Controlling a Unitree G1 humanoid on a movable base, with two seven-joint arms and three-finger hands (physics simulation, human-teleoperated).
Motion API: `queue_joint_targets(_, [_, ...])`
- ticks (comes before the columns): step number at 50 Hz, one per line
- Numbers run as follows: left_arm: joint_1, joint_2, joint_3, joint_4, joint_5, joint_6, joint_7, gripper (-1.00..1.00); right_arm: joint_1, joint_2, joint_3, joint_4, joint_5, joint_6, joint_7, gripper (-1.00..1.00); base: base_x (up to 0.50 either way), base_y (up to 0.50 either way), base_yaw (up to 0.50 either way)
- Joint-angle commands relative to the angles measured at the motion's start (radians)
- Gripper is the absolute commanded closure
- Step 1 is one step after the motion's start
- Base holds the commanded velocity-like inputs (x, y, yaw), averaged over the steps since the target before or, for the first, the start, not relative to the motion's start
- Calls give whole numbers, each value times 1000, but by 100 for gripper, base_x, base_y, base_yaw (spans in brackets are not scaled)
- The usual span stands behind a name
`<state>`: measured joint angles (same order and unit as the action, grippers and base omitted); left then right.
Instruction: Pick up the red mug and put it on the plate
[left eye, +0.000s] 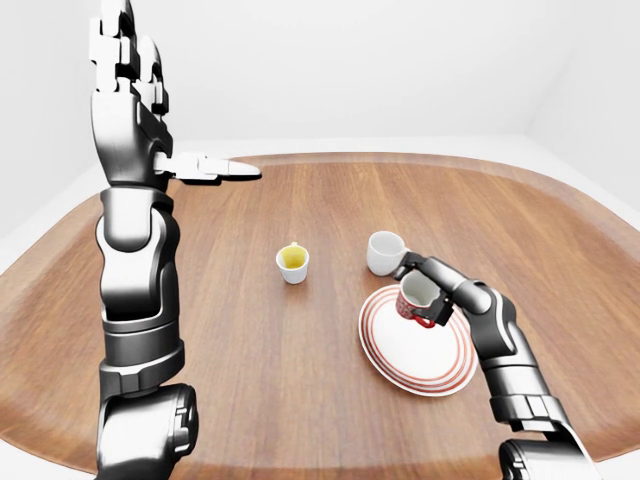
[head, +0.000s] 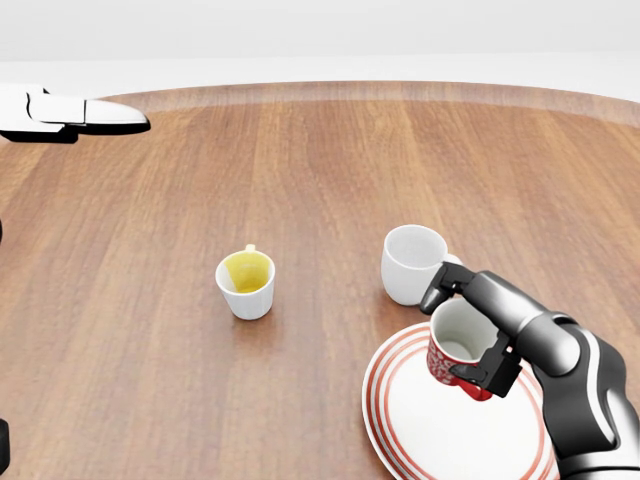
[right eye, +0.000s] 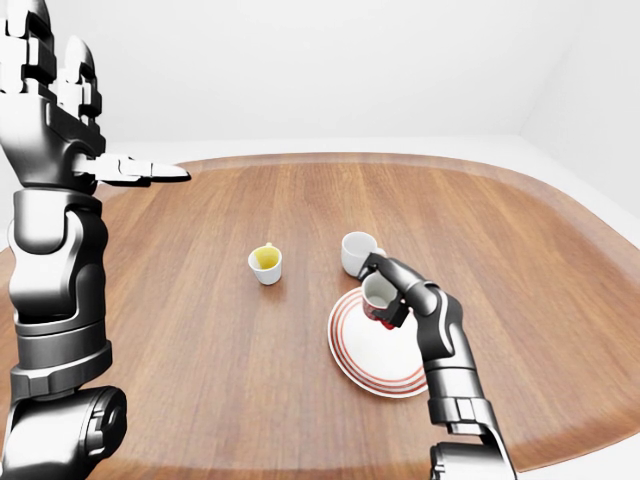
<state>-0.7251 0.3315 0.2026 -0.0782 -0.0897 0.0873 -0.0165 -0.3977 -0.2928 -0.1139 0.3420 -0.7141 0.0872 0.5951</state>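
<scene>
Red mug (head: 457, 352) is clamped in the fingers of the right hand (head: 478, 335), tilted with its mouth toward the view's upper left, and is held over the upper-left part of the red-ringed plate (head: 430, 440); whether its base touches the plate cannot be told. A straight lowering seems called for. The white mug (head: 412, 263) stands just beside, above. The left hand (left eye: 125, 60) is raised high, fingers apart, empty, well apart from everything.

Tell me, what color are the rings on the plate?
Red rings around the rim of the white plate, clearest in the head view.
</scene>
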Motion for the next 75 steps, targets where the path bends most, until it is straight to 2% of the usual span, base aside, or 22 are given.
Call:
queue_joint_targets(1, [7, -3, -2, 1, 3, 0, 0, -100, -16, -16, -12, 87, 114, 0, -145, 100, 0, 0, 0])
queue_joint_targets(31, [10, -2, 1, -4, 7, 0, -3, -100, -176, -61, 11, 498, 199, 0, -293, 100, 0, 0, 0])
queue_joint_targets(57, [22, -3, 4, 3, 9, 0, 0, -100, -263, -42, 49, 758, 227, -128, -386, 100, 0, 0, 0])
queue_joint_targets(75, [32, -4, 5, 4, 7, 0, 2, -100, -249, -33, 75, 822, 185, -158, -427, 100, 0, 0, 0])
